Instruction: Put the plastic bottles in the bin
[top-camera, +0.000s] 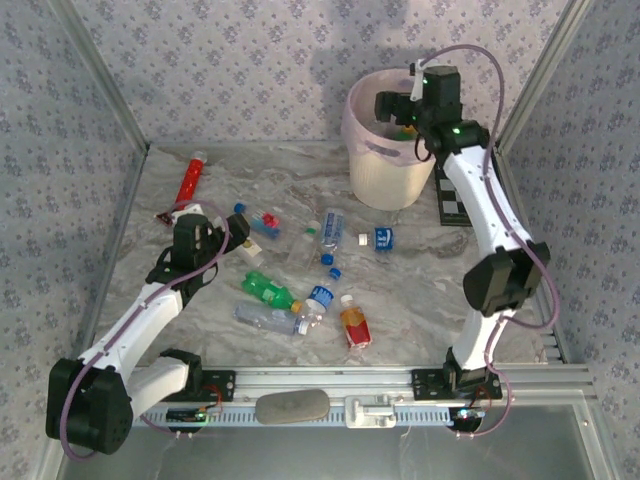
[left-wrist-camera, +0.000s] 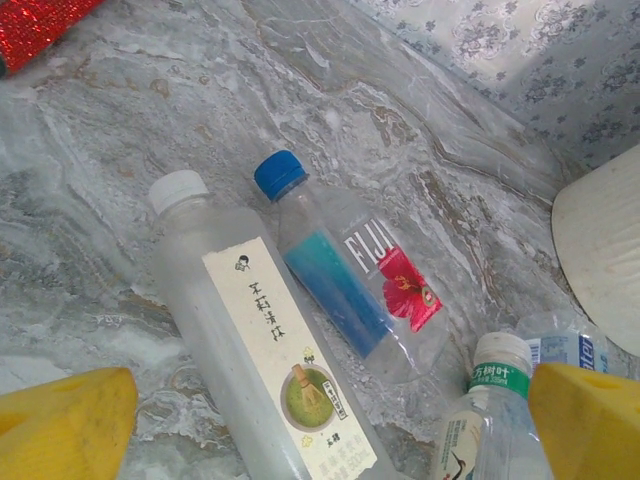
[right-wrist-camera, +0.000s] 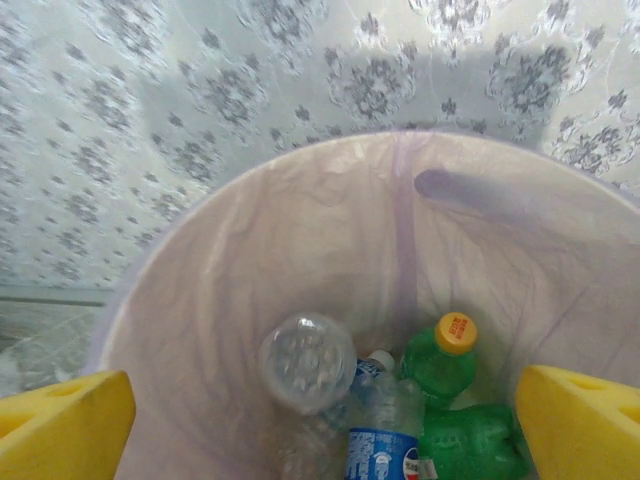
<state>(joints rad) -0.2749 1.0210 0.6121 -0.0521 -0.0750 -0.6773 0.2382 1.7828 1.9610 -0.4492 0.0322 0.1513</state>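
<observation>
Marked FIJI with red flower on clear blue-capped bottle; Chinese characters on cloudy white-capped bottle. Spread wide, empty: left gripper, right gripper.

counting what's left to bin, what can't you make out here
- Top view: inside of the bin, mostly hidden by the right gripper.
- Right wrist view: the binned bottles, cut off by the bottom edge, so no count.
- Left wrist view: the green-collared bottle, cut off by the bottom edge.
</observation>
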